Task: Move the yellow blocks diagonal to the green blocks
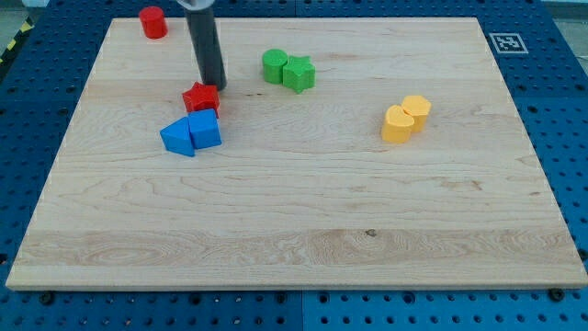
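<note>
Yellow blocks: two, touching each other, at roughly 3 o'clock on the counter (294, 276), well apart from everything else. Yellow heart-shaped block (397, 125) sits at the 7 o'clock side of its partner, a yellow block (417, 111) that looks hexagonal, though its outline is not fully clear. Green blocks: also a touching pair, near 12 o'clock of the counter's centre. Green rounded block (274, 65) lies at 9 o'clock of the green star-shaped block (299, 73). The yellow pair lies at about 4 o'clock from the green pair, with bare wood between them. My tip (214, 86) stands at 12 o'clock of the red star-shaped block (201, 97), just beside it; contact cannot be confirmed. End effector is a plain dark rod with nothing that opens or closes, and it holds nothing. Directly at 6 o'clock of the red star, and touching it, sit the blue cube (205, 129) and the blue triangular block (177, 137), side by side. Red cylinder (152, 21) stands alone toward 10 o'clock, near the counter's far corner. Tip is well apart from both yellow and green pairs.
</note>
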### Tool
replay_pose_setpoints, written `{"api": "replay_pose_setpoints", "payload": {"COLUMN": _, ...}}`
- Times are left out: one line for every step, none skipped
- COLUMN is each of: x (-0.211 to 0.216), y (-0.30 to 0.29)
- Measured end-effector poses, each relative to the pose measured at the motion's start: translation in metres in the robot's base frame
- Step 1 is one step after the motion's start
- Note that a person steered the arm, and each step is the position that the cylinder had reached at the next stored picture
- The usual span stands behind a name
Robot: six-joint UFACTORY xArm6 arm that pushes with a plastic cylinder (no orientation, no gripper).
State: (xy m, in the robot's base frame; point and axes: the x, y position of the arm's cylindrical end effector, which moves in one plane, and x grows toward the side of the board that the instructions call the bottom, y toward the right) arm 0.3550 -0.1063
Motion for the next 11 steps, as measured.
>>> {"api": "replay_pose_setpoints", "payload": {"x": 0.033, "y": 0.046}}
{"api": "replay_pose_setpoints", "payload": {"x": 0.067, "y": 0.108}}
{"api": "replay_pose_setpoints", "payload": {"x": 0.091, "y": 0.173}}
{"api": "replay_pose_setpoints", "payload": {"x": 0.094, "y": 0.233}}
{"api": "replay_pose_setpoints", "payload": {"x": 0.094, "y": 0.266}}
{"api": "replay_pose_setpoints", "payload": {"x": 0.094, "y": 0.268}}
{"api": "replay_pose_setpoints", "payload": {"x": 0.093, "y": 0.268}}
{"api": "replay_pose_setpoints", "payload": {"x": 0.081, "y": 0.268}}
{"api": "replay_pose_setpoints", "payload": {"x": 0.07, "y": 0.263}}
{"api": "replay_pose_setpoints", "payload": {"x": 0.067, "y": 0.255}}
{"api": "replay_pose_setpoints", "payload": {"x": 0.077, "y": 0.249}}
